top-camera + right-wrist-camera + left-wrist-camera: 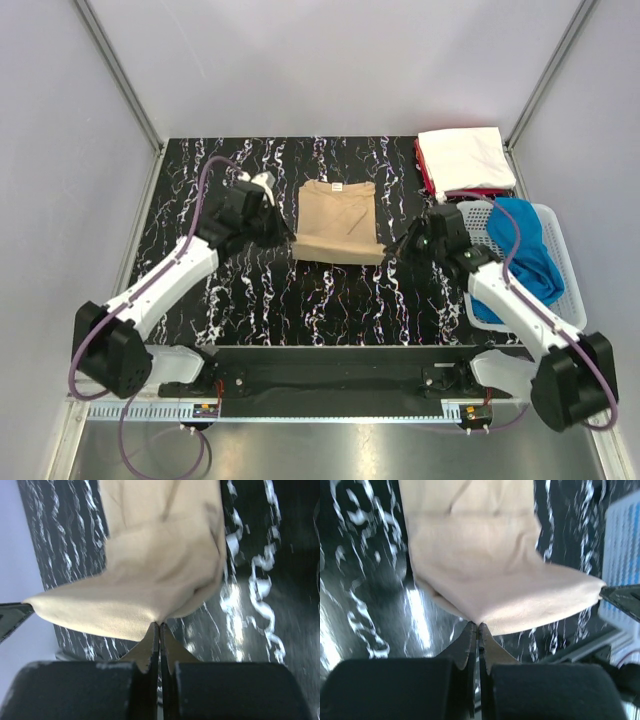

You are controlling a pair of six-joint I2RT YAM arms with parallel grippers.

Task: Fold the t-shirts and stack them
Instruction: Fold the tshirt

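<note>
The tan t-shirt [338, 220] lies in the middle of the black marbled table [250, 300], its near hem lifted and stretched between both grippers. My left gripper [285, 236] is shut on the hem's left corner; in the left wrist view [478, 625] the cloth [485, 575] runs from its tips. My right gripper [395, 248] is shut on the right corner, and in the right wrist view [159, 624] the cloth [150, 580] hangs from its tips. A folded white t-shirt [460, 157] lies on a red one [428, 182] at the back right. The blue t-shirt [525, 255] lies in the basket.
A white mesh basket [565, 275] stands at the right edge beside my right arm. Grey walls and metal rails close in the table at the back and sides.
</note>
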